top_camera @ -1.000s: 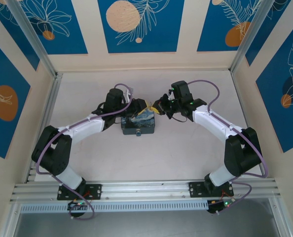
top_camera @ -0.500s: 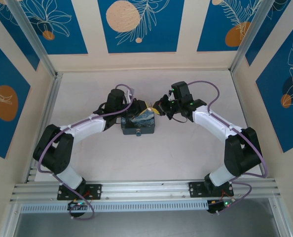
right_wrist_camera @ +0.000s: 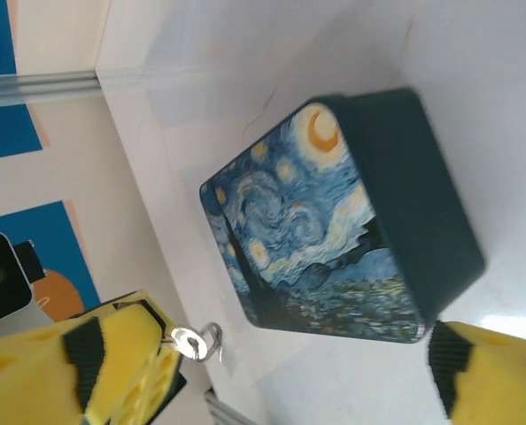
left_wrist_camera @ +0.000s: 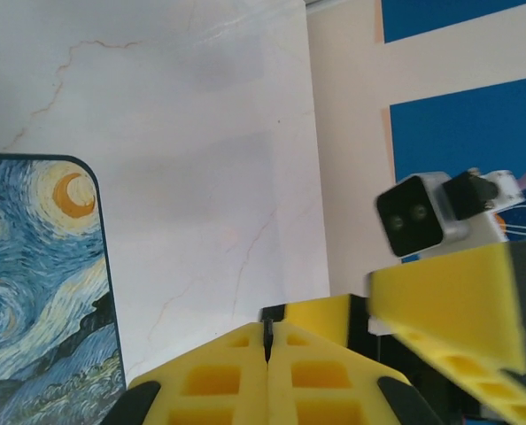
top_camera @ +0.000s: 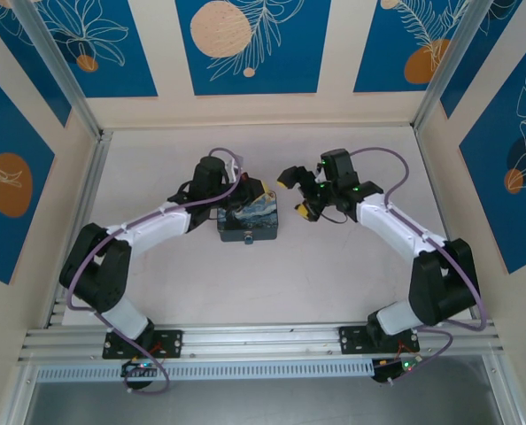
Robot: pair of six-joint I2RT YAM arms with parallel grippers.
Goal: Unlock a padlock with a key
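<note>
Though tiny, key (right_wrist_camera: 190, 342) (silvery) pinched in left end effector (left_wrist_camera: 267, 341); right end effector (top_camera: 295, 193) spread.

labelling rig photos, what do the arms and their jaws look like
The left arm and right arm match: white link shells, bulky black joints, a purple cable looping along each, green lights at the bases. The jaws are blocky yellow with square recessed pockets and black patches.

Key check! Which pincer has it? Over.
Left pincer shut on the key, over the painted box corner. Right pincer open, empty. Pincers apart, not touching. Over.
</note>
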